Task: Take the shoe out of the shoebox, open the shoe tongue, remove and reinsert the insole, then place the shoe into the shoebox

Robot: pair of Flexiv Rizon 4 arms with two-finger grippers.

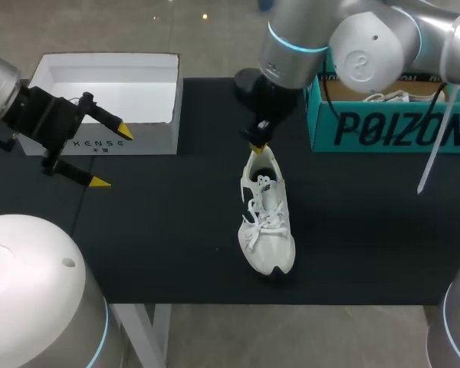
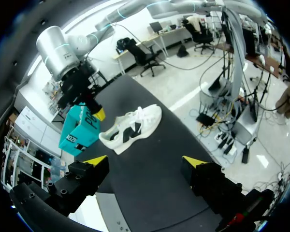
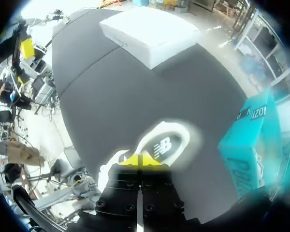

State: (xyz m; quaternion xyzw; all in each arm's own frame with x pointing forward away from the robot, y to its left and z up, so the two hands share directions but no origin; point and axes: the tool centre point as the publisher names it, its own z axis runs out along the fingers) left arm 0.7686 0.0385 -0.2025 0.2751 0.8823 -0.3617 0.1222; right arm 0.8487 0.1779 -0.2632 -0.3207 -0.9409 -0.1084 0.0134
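Observation:
A white shoe (image 1: pixel 267 226) with a dark logo lies on the black table (image 1: pixel 176 230), toe toward the front edge. In the left wrist view the shoe (image 2: pixel 130 128) rests ahead of my left gripper. My right gripper (image 1: pixel 257 146) is shut, its yellow tips pressed together at the heel of the shoe (image 3: pixel 166 142); the right gripper (image 3: pixel 141 160) shows nothing clearly between the tips. Far to the left, my left gripper (image 1: pixel 113 158) stands open and empty, well away from the shoe. The teal shoebox (image 1: pixel 391 126) stands at the back right.
A white open box (image 1: pixel 115 142) sits at the back left, just behind my left gripper. The teal shoebox holds something white with laces (image 1: pixel 387 97). The white box (image 3: pixel 150 34) lies across the table from the teal shoebox (image 3: pixel 253 140).

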